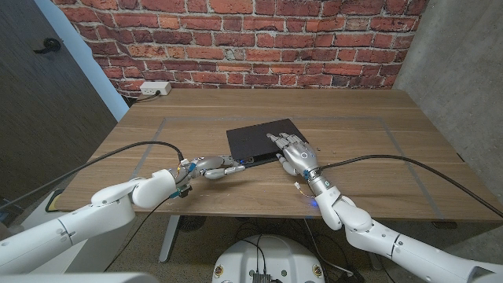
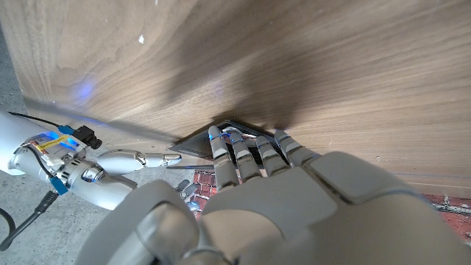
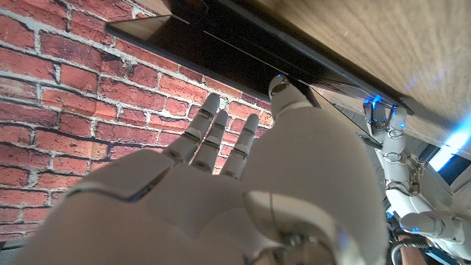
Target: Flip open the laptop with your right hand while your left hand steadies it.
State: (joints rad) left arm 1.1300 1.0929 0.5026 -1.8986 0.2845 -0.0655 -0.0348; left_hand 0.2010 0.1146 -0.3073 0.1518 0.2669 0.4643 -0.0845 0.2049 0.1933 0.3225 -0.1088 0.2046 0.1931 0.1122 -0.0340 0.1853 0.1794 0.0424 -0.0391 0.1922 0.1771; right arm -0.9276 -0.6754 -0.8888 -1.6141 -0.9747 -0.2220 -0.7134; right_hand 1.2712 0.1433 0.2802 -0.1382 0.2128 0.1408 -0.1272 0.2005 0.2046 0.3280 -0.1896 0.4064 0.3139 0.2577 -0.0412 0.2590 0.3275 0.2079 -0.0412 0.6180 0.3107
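Your laptop [image 1: 262,140] lies partly open, a black slab near the middle of the wooden table [image 1: 369,149], its near edge toward you. Your right hand [image 1: 295,154] sits over the laptop's near right corner with fingers spread apart across the lid; in the right wrist view one fingertip [image 3: 280,86] meets the lid's edge, gripping nothing. Your left hand [image 1: 212,167] reaches in from the left with fingers stretched out together, their tips at the laptop's near left corner, as the left wrist view shows. Behind the table stands a brick wall [image 1: 236,39].
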